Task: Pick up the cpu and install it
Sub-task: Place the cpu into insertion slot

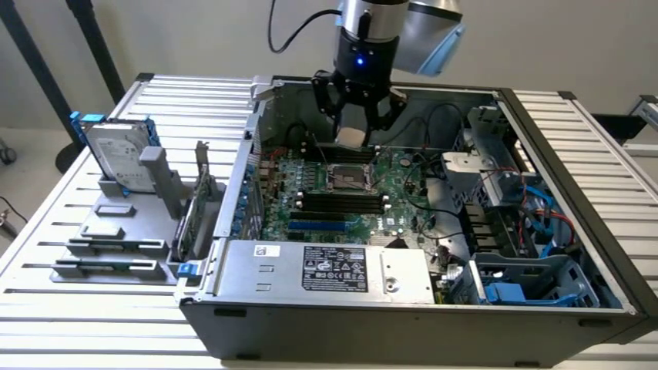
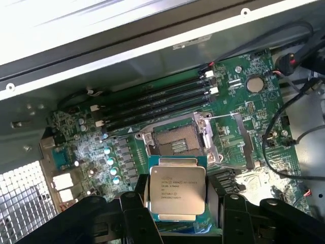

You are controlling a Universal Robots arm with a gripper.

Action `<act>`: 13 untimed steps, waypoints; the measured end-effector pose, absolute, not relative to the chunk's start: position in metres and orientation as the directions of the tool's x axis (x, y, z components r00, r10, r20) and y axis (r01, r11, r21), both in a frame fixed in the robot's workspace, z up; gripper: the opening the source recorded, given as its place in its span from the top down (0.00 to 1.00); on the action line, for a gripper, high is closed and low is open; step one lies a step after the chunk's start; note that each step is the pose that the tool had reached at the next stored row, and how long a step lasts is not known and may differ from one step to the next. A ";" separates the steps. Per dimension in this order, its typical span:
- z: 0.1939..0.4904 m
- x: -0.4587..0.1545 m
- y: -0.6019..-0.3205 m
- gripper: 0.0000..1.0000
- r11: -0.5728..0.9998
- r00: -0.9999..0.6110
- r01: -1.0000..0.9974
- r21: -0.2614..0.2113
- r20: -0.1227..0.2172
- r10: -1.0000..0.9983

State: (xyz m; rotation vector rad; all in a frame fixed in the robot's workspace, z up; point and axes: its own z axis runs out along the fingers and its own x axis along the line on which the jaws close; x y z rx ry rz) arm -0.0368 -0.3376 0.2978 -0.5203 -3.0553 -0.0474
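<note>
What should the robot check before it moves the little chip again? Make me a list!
1. The gripper holds the cpu: ok.
2. The socket is empty: ok.
3. The socket's metal cover is flipped open: ok.
4. The black cables lie away from the socket: ok.
5. The cpu hangs straight over the socket: cannot tell.
6. The cpu's corners match the socket: cannot tell.
</note>
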 end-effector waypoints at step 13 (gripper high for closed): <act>0.281 -0.037 -0.338 0.45 0.839 -0.839 0.543 0.023 0.046 0.542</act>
